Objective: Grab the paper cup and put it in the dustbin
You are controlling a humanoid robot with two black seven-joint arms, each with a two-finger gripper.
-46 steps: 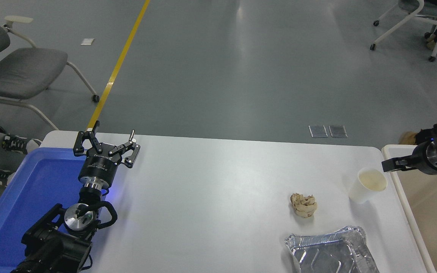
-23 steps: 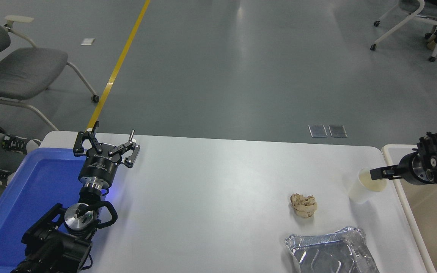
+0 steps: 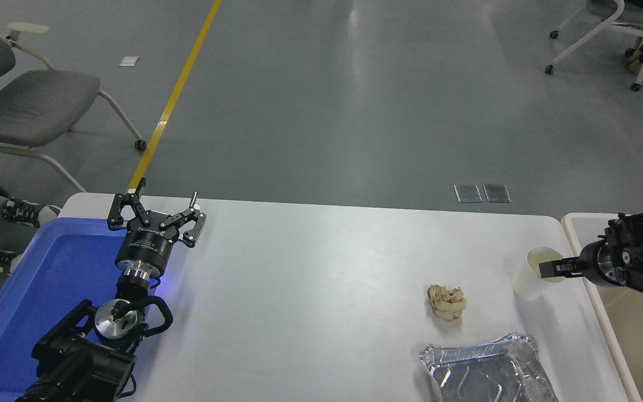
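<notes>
The paper cup (image 3: 524, 282) stands upright near the table's right edge, its cream inside showing. My right gripper (image 3: 551, 269) comes in from the right edge at rim height, and its black tip lies over the right side of the cup's mouth. Whether it grips the rim cannot be made out. The cream dustbin (image 3: 606, 329) stands just right of the table, directly under the right arm, and is cut off by the picture's edge. My left gripper (image 3: 166, 192) is parked open at the back left, beside the blue tray.
A crumpled tan paper ball (image 3: 447, 302) lies left of the cup. In front of it, a foil tray (image 3: 486, 368) sits at the table's near edge. A blue tray (image 3: 48, 290) fills the left side. Chairs and a person's feet are on the floor beyond.
My right gripper has moved left and down from above the dustbin's corner until its tip is over the cup's mouth. The cup and the left arm have not moved.
</notes>
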